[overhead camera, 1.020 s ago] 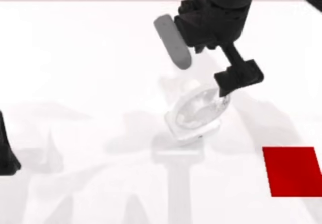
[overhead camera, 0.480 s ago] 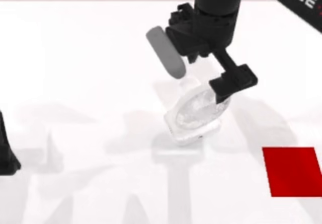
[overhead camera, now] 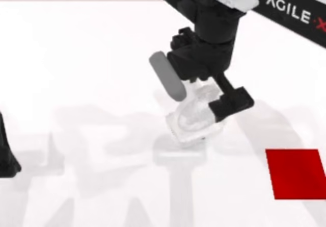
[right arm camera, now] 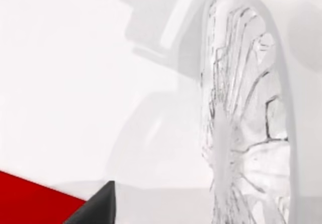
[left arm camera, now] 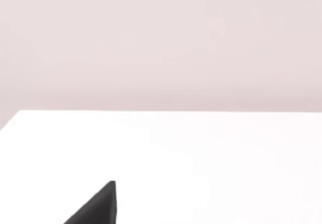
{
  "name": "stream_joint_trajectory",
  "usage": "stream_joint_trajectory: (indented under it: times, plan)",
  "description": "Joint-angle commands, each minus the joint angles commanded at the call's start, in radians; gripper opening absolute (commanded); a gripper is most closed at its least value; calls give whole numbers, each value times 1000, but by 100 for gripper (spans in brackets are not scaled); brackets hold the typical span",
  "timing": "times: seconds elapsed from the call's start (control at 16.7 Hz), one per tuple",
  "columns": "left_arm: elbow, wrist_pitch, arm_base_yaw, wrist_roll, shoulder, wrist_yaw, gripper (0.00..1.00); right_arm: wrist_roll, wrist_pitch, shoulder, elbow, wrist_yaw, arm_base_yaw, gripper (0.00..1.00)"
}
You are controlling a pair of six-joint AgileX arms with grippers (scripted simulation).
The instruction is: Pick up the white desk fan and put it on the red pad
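Two steps remain: we have our right claw (overhead camera: 199, 97) spread open around the white desk fan (overhead camera: 196, 120), holding nothing; the fan sits on the worktop (overhead camera: 76, 84), the red pad (overhead camera: 295, 173) well apart from the claw.

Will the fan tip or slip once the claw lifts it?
Probably top-heavy: the fan carries its tilted oval head over a small flat base, so it may swing. The thin see-through grille looks fragile. The right claw straddles the head, so hold gently.
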Motion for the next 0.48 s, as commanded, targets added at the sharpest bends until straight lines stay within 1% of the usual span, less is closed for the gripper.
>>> stream_joint_trajectory:
  times: [0.3,0.48]
  plan:
    - [0,0,0,0,0,0,100,0,25,-5,-26,0,1,100]
    - [0,0,0,0,0,0,100,0,25,-5,-26,0,1,77]
